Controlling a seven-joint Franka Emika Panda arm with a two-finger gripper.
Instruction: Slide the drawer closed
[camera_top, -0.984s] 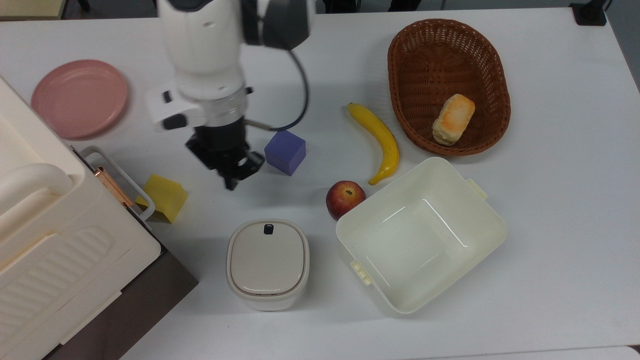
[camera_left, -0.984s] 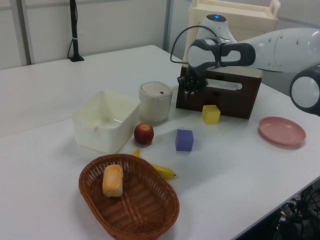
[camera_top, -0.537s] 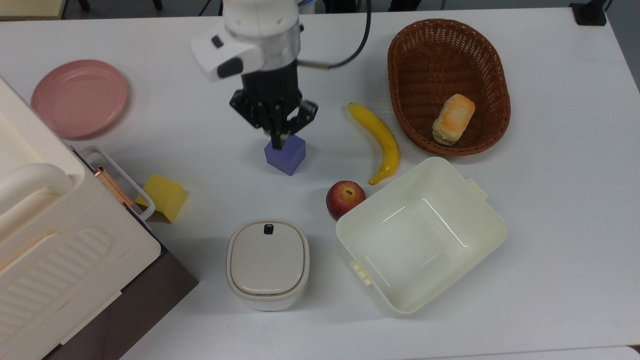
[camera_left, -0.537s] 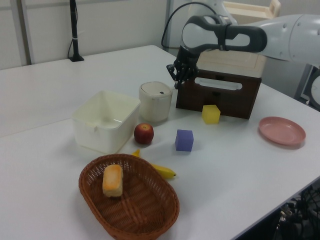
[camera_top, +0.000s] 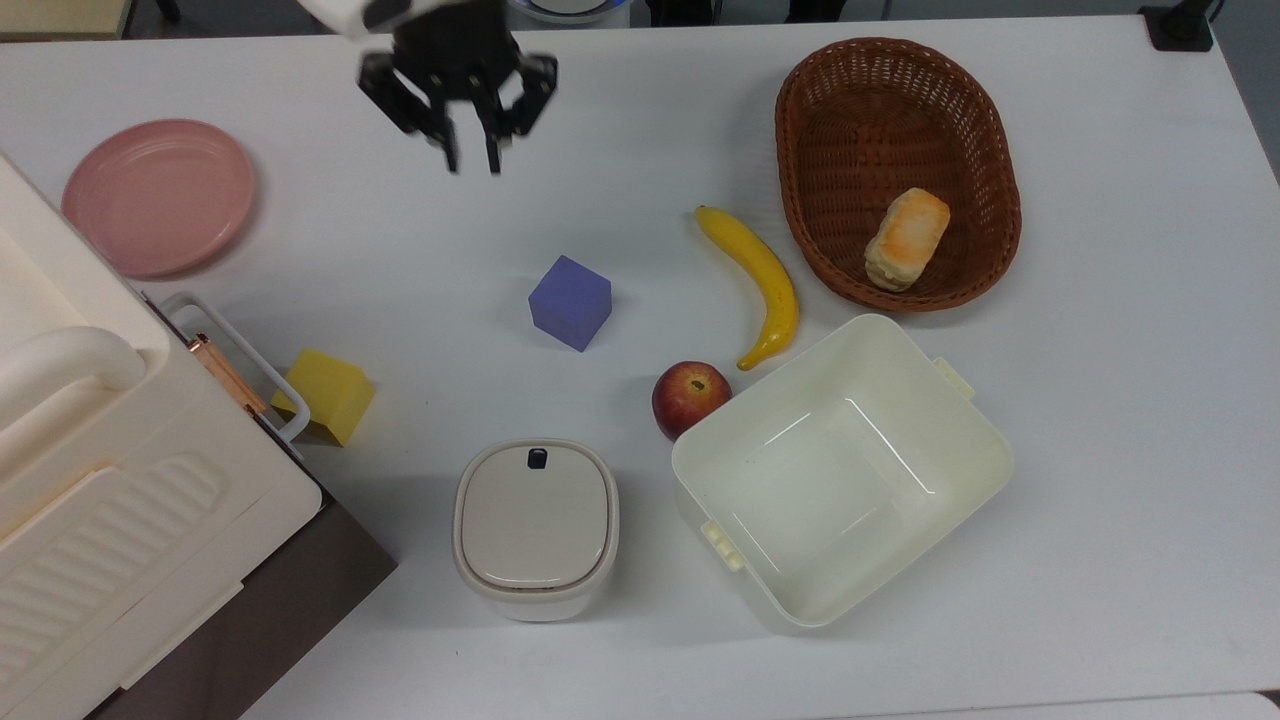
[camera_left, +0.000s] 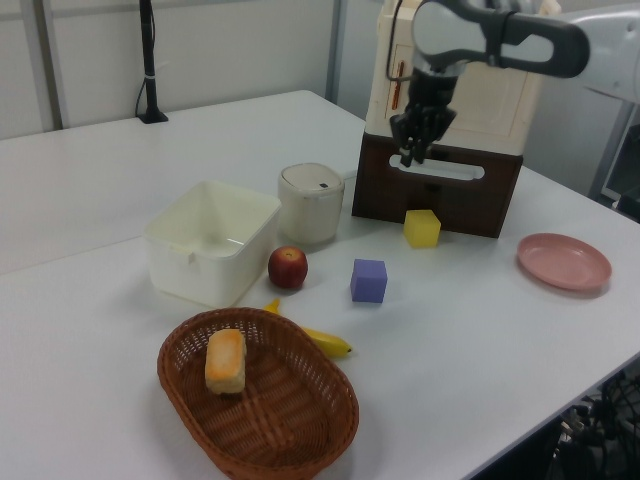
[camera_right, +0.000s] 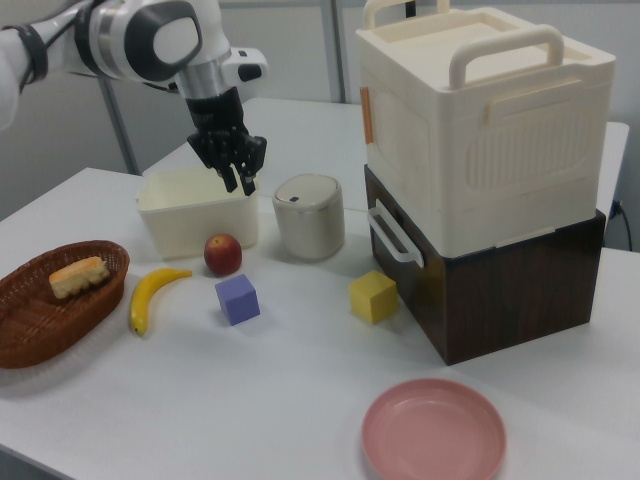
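**Pulling away from a drawer that is shut**

Compared with a second ago, the gripper (camera_top: 470, 160) has been lifted from beside the purple cube (camera_top: 570, 302) and carried to the top view's far edge, high above the worktop (camera_top: 1100, 450); its fingers (camera_right: 246, 181) are parted and nothing is held. The drawer (camera_right: 480, 290) sits at the top view's left, flush under the cream cabinet (camera_right: 480, 120), its white handle (camera_top: 235, 355) just beside the yellow cube (camera_top: 328, 395). The task is therefore judged done, the arm retreating. In the right view the dark front is seen level with the cabinet face, which the top view hides beneath the cabinet; in the left view the gripper merely overlaps the drawer front.
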